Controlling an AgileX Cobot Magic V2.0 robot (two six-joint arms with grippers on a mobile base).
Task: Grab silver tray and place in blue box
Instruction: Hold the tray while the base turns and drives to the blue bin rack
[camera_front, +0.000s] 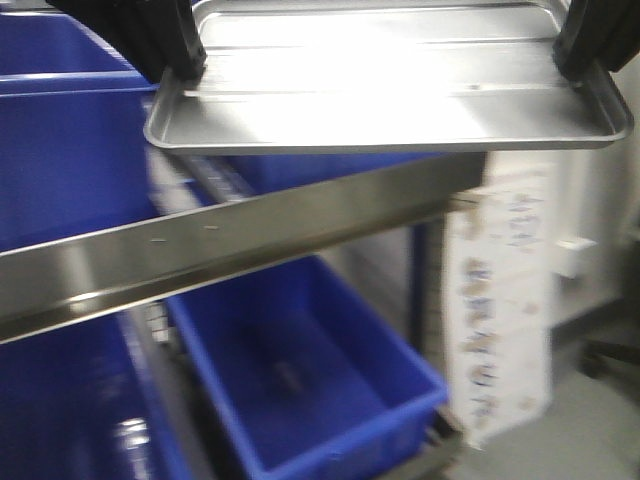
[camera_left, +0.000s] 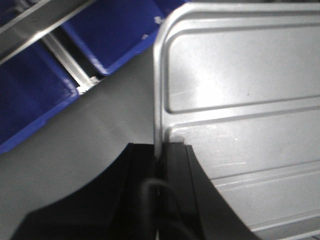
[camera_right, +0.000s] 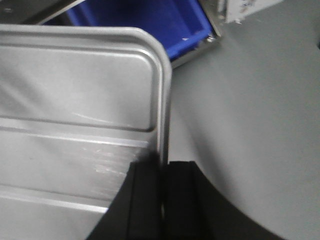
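The silver tray (camera_front: 390, 95) is held in the air, almost level, between the two arms. The left gripper (camera_left: 160, 150) is clamped on the rim of the tray's left short side. In the left wrist view, one black finger lies outside the rim and the other lies inside, over the base, and the rim is pressed between them. The right gripper (camera_right: 162, 167) grips the opposite short side in the same way, not far from a rounded corner. The tray therefore spans from one claw to the other, and each claw bites only the edge. The long ribs of the base run across between them.

In the front view, the tray is at the top of the picture. A slanted steel rail (camera_front: 250, 235) crosses under it, apart from it. Below the rail stands the blue box (camera_front: 300, 385), open upward and well lower than the tray. More blue crates (camera_front: 60, 150) are at the left. A white printed carton (camera_front: 500, 300) stands upright just beside the box on its right side. The grey floor (camera_right: 250, 100) shows beyond the tray's right edge. The front view is blurred, so it cannot be told whether the tray hangs exactly over the box.
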